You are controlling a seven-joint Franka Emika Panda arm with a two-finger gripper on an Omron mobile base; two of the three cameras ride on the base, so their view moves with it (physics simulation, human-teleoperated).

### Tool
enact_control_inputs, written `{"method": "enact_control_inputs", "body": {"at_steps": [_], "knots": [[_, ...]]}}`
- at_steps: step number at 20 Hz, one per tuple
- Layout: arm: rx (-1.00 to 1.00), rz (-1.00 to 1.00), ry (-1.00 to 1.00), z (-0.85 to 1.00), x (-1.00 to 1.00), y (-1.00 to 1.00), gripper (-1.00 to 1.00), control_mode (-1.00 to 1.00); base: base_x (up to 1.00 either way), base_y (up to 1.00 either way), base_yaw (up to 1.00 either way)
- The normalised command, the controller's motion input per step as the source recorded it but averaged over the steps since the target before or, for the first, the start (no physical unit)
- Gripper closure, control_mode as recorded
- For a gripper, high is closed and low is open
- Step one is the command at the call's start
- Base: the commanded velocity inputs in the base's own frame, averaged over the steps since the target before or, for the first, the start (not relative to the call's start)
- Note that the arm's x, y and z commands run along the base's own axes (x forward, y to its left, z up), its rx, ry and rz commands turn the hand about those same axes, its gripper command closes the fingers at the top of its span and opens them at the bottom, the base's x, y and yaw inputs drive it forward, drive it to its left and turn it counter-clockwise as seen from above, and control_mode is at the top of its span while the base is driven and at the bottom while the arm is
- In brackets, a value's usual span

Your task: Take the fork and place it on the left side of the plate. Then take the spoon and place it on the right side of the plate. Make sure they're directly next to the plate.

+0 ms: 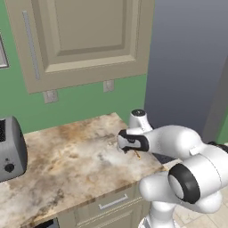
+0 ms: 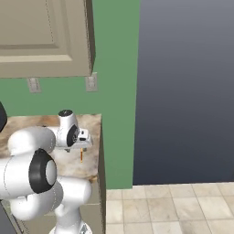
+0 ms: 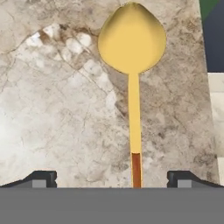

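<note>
The pincer (image 3: 112, 178) stands wide open and holds nothing; in the hand view its two dark fingertips (image 3: 41, 178) rise at either side of the spoon (image 3: 133, 74), well apart from the handle that runs between them. The spoon lies flat on the marbled counter (image 3: 52, 118), its yellow bowl pointing away from the pincer and the orange end of its handle nearest the tips. From the base views the hand hangs low over the counter's right end, near the edge, with a sliver of orange handle (image 1: 137, 154) showing just below it.

So the spoon step looks to be at the approach: the pincer is lined up over the handle, but the grasp is not yet made and the spoon is not yet lifted. Whether the fork is already set beside the plate cannot be judged from here, since the arm covers much of that stretch of counter. A toaster (image 1: 10, 149) sits at the counter's far left.
</note>
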Motion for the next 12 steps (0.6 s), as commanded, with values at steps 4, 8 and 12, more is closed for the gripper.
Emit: {"method": "enact_control_inputs", "body": {"at_steps": [4,8,12], "knots": [[0.0,0.0,0.04,-0.23,0.2,0.0,-1.0,-1.0,0.0,0.0,0.0],[0.0,0.0,0.01,-0.13,0.09,-0.01,-1.0,-1.0,0.0,0.0,0.0],[0.0,0.0,0.0,-0.08,0.17,0.0,-1.0,-1.0,0.0,0.0,0.0]]}}
